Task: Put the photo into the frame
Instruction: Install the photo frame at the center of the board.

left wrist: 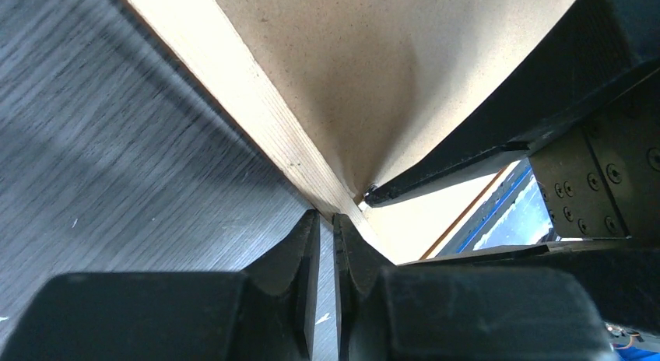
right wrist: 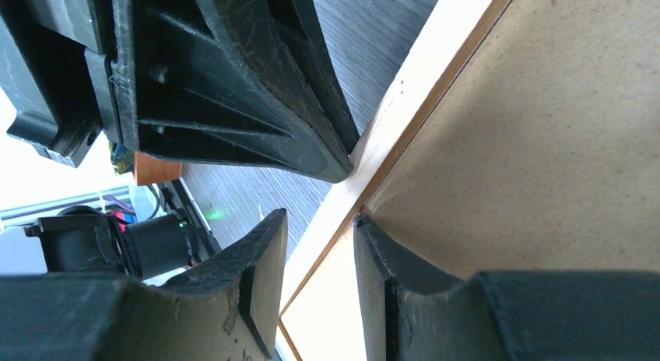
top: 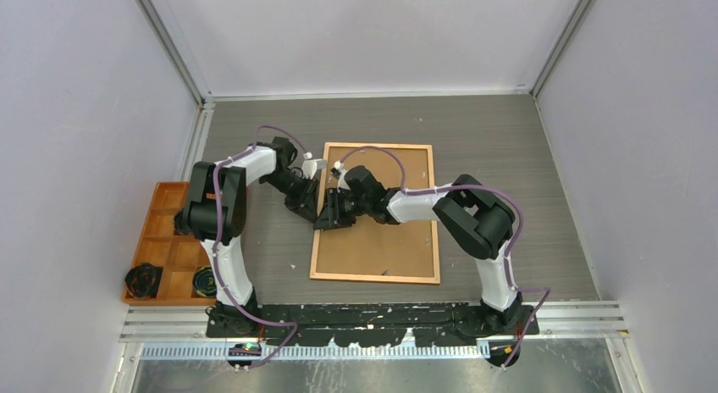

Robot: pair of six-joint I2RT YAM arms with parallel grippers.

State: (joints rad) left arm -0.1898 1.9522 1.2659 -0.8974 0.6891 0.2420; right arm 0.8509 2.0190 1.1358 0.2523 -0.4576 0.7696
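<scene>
- Straddling the left rail of the orange-brown wooden frame (top: 381, 253), right gripper (right wrist: 319, 217) jaws gape; a skewed pinch could slide it.
- Left gripper (left wrist: 327, 219) jaws nearly together, seemingly empty.

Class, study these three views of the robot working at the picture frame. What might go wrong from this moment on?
1. The left fingers and right fingers crowd one spot on the frame, at its left rail. A small move may knock them together.
2. The right fingers straddle that rail. Lifting from one side only may tilt the frame or drag it across the table.
</scene>
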